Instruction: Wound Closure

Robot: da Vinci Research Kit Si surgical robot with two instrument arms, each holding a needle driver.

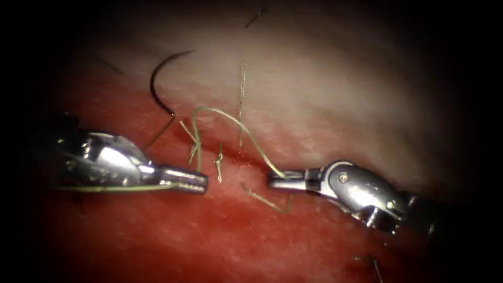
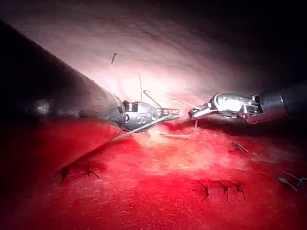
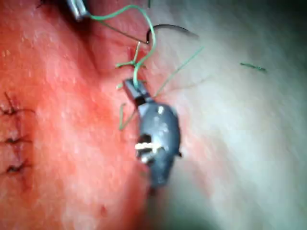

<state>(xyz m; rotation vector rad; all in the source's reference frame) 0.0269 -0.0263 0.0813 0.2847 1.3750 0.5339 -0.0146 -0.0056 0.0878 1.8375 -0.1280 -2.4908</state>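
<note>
We see the left tool [image 1: 183, 179] with its jaws clenched on the thread [image 1: 225, 116]; a green strand runs back from the jaw tips along the underside of its wrist toward the picture's left edge. The right tool [image 1: 277, 181] faces it across a small gap, jaws closed on the other run of the same thread, which rises from its tip in an arch up and to the left, then drops to the left tool's jaw tips. In the right wrist view the green strand [image 3: 144, 57] climbs from the closed jaws of the right tool [image 3: 130, 88] and loops over toward the left tool's tip [image 3: 76, 8].

Neither tool holds the needle [image 1: 160, 78]. It lies free on the tissue [image 1: 325, 94], above and left of the cut, well apart from both jaws, its dark curve open to the right; the thread leaves its lower end and slants down toward the left tool. We cannot tell whether any part of it sits in the tissue.

Short cut ends of thread [image 1: 242, 89] stand around the cut, and another lies just below the right tool's tip. Red fluid [image 1: 209, 230] covers the lower tissue. In the left wrist view, finished stitches [image 2: 223, 188] sit in the red surface nearer the camera.
</note>
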